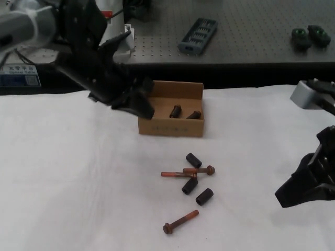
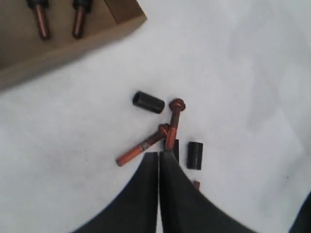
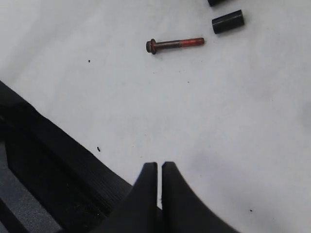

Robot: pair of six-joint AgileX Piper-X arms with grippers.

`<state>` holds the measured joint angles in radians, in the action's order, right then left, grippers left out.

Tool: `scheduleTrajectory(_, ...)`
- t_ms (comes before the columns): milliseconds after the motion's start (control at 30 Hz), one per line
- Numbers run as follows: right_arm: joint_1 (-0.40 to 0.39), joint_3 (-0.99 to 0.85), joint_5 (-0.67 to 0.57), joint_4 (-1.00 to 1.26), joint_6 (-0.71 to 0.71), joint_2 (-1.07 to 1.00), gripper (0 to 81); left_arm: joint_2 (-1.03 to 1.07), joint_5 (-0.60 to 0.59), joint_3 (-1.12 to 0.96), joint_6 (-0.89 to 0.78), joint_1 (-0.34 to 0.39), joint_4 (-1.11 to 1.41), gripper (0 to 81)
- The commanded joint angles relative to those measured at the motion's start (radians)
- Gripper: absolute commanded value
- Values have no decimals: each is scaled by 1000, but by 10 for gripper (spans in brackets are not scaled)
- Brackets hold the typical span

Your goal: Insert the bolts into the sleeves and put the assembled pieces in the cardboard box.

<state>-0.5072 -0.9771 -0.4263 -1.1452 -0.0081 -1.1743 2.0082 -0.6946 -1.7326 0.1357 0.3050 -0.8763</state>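
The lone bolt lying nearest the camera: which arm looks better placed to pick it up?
Probably the right. The right gripper is shut and empty, with the lone bolt lying free on the cloth ahead of it. The left gripper faces the crossed bolts instead.

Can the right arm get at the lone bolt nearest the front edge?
Probably yes: the lone bolt lies by itself on bare cloth, with nothing between it and the right gripper. Its jaws are shut, so it would need to open first.
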Motion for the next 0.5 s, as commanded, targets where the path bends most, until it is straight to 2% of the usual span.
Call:
scheduleTrajectory(0, 7, -2, 9, -10, -16, 13, 29, -135, 7, 154, 35, -2, -33, 7)
scheduleTrajectory(267, 7, -2, 9, -10, -16, 13, 29, -503, 7, 708, 12, -2, 108, 7)
scheduleTrajectory(467, 7, -2, 21, -5, -16, 13, 29, -797, -30, 997, -91, -2, 210, 7)
